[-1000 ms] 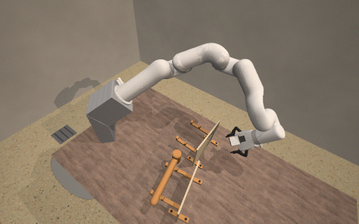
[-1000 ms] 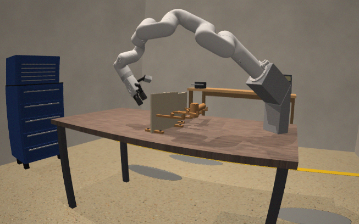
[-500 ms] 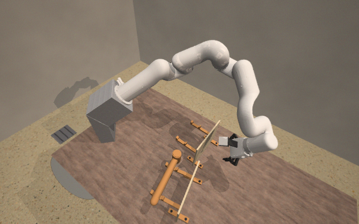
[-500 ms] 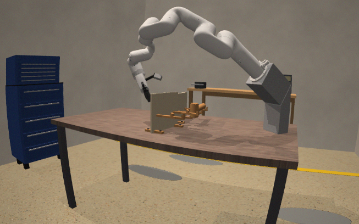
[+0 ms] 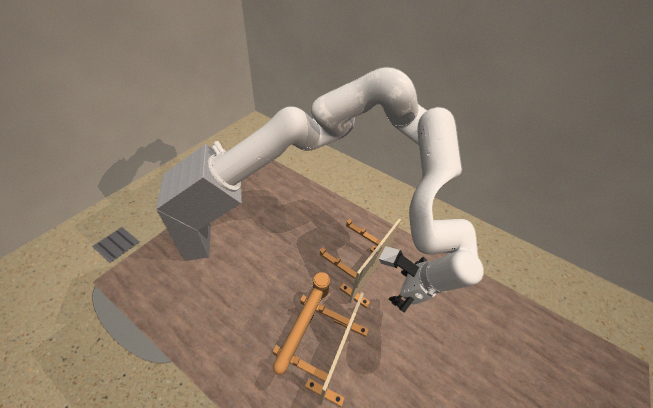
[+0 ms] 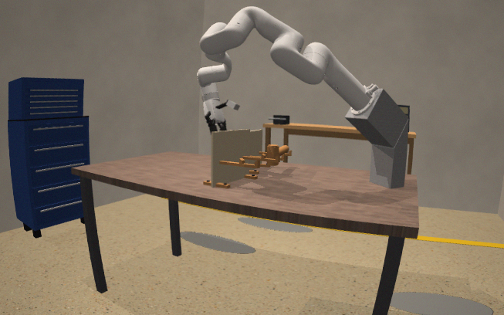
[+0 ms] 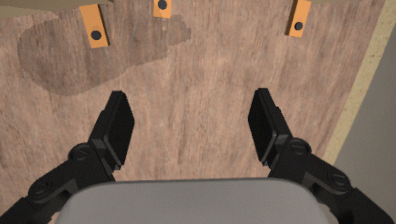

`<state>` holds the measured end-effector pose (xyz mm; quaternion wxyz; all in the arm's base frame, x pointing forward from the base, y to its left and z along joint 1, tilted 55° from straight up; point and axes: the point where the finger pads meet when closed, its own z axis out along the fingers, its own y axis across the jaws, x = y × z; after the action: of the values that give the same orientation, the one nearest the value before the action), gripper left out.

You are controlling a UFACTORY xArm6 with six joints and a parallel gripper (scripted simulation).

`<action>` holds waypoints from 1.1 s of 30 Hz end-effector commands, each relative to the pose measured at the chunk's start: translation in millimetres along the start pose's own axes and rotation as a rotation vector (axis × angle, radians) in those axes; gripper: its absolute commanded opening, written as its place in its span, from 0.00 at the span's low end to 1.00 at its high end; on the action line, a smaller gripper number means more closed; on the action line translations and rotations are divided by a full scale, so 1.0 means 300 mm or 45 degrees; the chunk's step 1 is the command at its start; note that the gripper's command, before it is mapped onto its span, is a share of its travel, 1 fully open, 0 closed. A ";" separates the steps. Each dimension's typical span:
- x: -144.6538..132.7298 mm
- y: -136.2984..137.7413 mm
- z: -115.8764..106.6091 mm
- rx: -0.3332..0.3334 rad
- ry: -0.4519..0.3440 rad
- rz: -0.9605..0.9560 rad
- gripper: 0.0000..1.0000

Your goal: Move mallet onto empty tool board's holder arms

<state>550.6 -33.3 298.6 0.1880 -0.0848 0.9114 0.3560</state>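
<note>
Wooden table (image 5: 470, 354) beneath the hand (image 5: 400, 302) (fingers spread wide, empty), pointed down behind the tool boards (image 5: 369, 266).

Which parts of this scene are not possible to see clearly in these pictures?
- Wrist view: the mallet is out of frame; only the table, three orange feet and the open, empty hand show.
- Exterior view: the nearer tool board covers the hand's fingertips; the pegs are too small.
- Top view: the boards appear edge-on, so arm heights cannot be compared.
</note>
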 end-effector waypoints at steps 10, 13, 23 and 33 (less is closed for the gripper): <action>0.041 -0.100 -0.039 -0.022 -0.119 0.259 1.00; 0.043 -0.104 -0.040 -0.023 -0.123 0.269 1.00; 0.078 -0.172 -0.068 -0.043 -0.201 0.448 1.00; 0.102 -0.214 -0.085 -0.058 -0.250 0.559 1.00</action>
<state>534.4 -94.9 264.0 0.1898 0.1367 0.8798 0.4139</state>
